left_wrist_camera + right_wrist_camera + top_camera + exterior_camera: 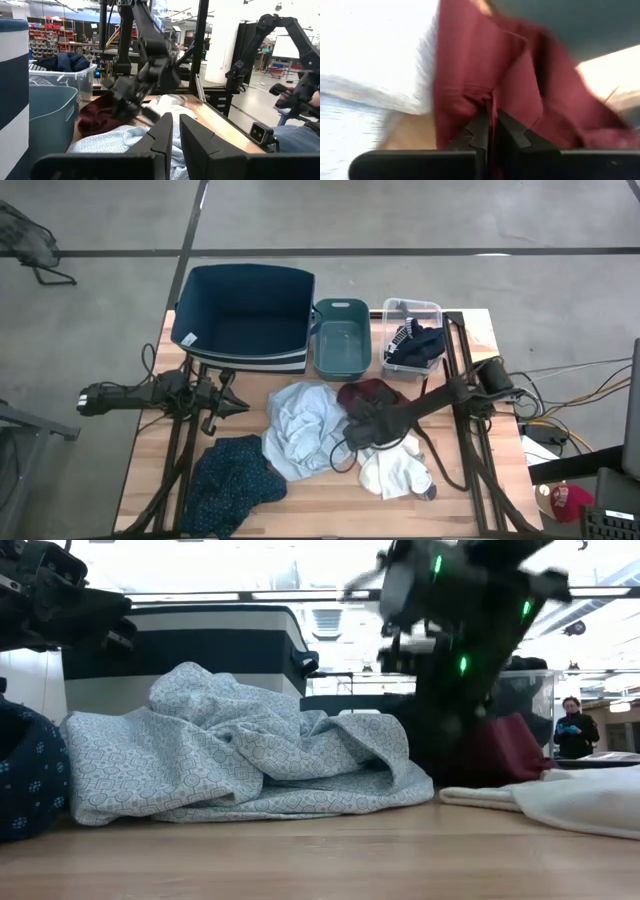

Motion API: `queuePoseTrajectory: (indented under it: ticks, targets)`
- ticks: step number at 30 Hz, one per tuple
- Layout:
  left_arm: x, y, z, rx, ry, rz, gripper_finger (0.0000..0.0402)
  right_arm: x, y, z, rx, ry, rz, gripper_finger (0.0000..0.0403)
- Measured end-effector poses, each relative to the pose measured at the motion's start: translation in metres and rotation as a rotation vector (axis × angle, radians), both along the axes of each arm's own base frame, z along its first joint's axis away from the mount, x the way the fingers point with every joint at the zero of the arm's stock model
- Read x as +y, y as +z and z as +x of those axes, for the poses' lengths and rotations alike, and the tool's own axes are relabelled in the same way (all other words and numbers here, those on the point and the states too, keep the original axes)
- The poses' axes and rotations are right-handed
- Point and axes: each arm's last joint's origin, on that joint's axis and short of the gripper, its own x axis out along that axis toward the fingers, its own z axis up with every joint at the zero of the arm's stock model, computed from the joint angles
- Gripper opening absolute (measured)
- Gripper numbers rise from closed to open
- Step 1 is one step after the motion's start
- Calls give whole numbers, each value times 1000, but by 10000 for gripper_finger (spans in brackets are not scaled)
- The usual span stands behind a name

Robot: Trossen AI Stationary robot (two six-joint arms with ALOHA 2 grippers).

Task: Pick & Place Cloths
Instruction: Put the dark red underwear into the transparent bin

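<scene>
A maroon cloth lies crumpled at the table's middle, between the pale blue-grey cloth and the white cloth. My right gripper is down on it and shut on a fold. A dark teal patterned cloth lies heaped at the near left. A dark navy cloth sits inside the clear bin. My left gripper hovers level at the table's left, shut and holding nothing, pointing toward the cloths. My right gripper pinches a raised fold of the maroon cloth between its two fingers. The fingers slant down from the table's right side. The rest of the cloth spreads away from the fingers and lies slack on the table; how many layers are caught, I cannot tell.
A large dark blue bin stands at the far left, a teal bin beside it, then the clear bin. Bare wood shows along the near edge. A person stands in the room beyond the table.
</scene>
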Motion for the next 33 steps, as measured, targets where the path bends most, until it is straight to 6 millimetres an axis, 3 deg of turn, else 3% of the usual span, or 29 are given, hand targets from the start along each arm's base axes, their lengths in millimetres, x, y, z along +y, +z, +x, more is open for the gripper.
queuePoseTrajectory:
  ticks: [12, 24, 33]
  targets:
    - [0, 0, 0, 0, 0, 0, 40, 4, 84, -21, -183, 112, -22, 11]
    - [0, 0, 0, 1, 0, 0, 41, -12, 170, -68, -409, 162, -80, 11]
    - [0, 0, 0, 1, 0, 0, 41, -32, 220, -114, -550, 85, -280, 11]
